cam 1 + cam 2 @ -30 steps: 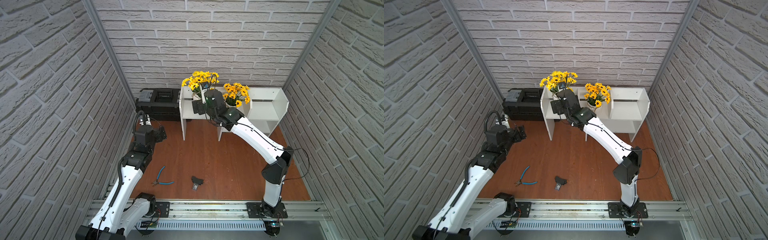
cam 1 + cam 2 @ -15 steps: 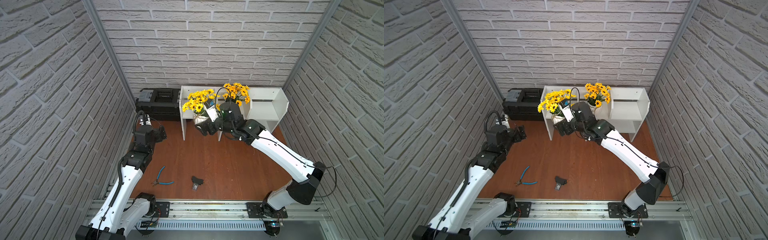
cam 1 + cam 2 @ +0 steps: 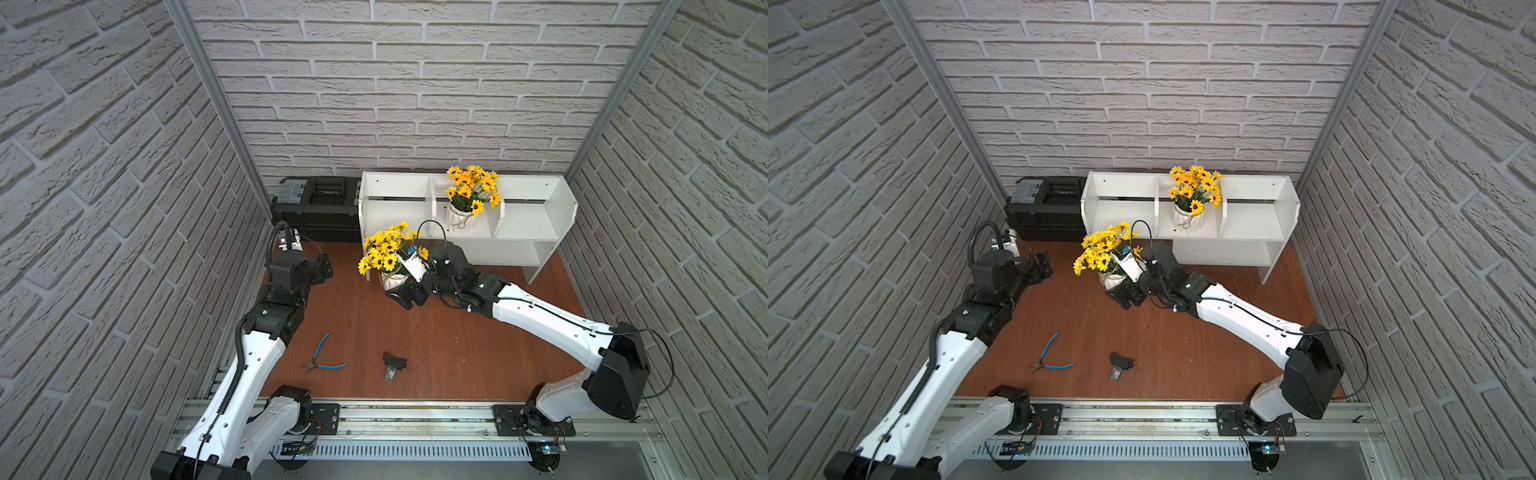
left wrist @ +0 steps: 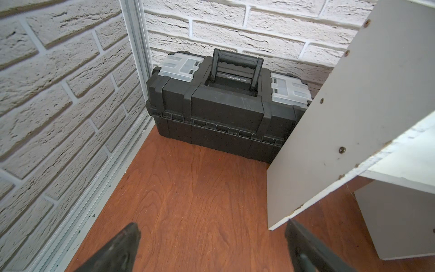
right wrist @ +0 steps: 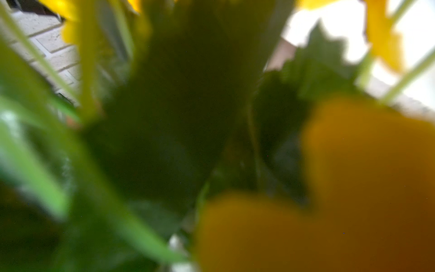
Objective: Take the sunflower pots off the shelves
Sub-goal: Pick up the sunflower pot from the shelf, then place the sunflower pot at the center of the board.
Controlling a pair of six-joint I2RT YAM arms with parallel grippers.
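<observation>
One sunflower pot (image 3: 392,281) (image 3: 1109,281), white with twine and a bunch of yellow flowers, is off the shelves (image 3: 524,221) (image 3: 1250,220) and above the wooden floor in front of their left end. My right gripper (image 3: 405,291) (image 3: 1128,293) is shut on it. The pot does not touch the floor. Blurred leaves and yellow petals (image 5: 353,188) fill the right wrist view and hide the jaws. A second sunflower pot (image 3: 459,216) (image 3: 1187,218) stands in the middle upper compartment. My left gripper (image 3: 322,266) (image 4: 211,249) hangs open and empty near the left wall.
A black toolbox (image 3: 320,203) (image 4: 223,106) stands at the back, left of the shelves' side panel (image 4: 353,106). Blue-handled pliers (image 3: 326,361) and a small black object (image 3: 392,365) lie on the floor near the front rail. Brick walls close in on three sides.
My right arm has drawn the sunflower pot out of the left upper compartment, forward and down toward the floor in front of the shelves. The left arm has not moved.
</observation>
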